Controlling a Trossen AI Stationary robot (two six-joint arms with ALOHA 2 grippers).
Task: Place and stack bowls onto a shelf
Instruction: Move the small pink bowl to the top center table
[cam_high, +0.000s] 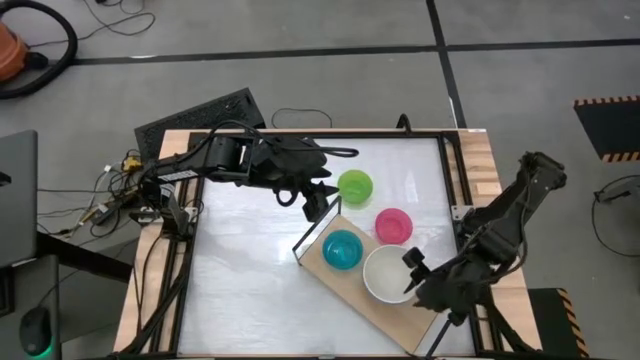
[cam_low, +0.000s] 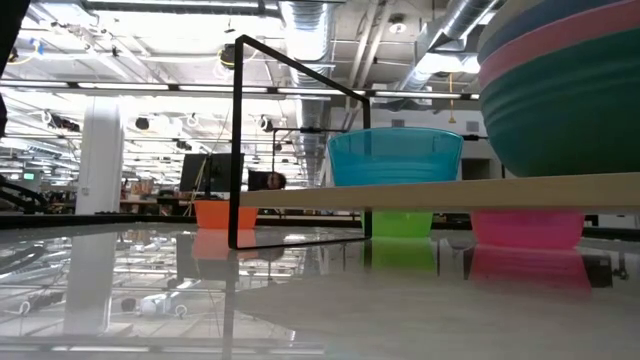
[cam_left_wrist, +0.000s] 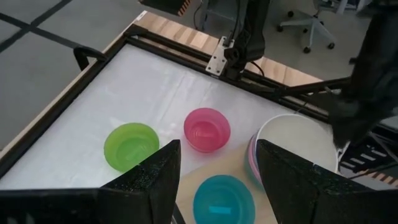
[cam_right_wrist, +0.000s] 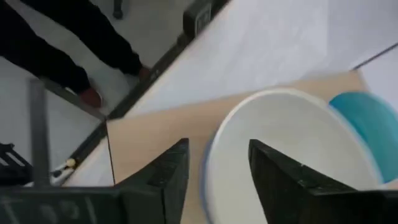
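bowl stack (cam_low: 570, 80) cropped at frame edge, lime bowl (cam_low: 400, 223) half-hidden under shelf (cam_low: 440, 193)

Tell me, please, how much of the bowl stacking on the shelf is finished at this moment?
Partly done. On the shelf stand a cyan bowl and a stack topped by the white bowl. The right gripper is open at that stack's rim; the left gripper hovers open near the shelf's far end, empty. Still on the table: the lime bowl and the pink bowl.

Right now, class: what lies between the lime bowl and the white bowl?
In the high view, the pink bowl sits on the tabletop between the lime bowl and the white bowl.
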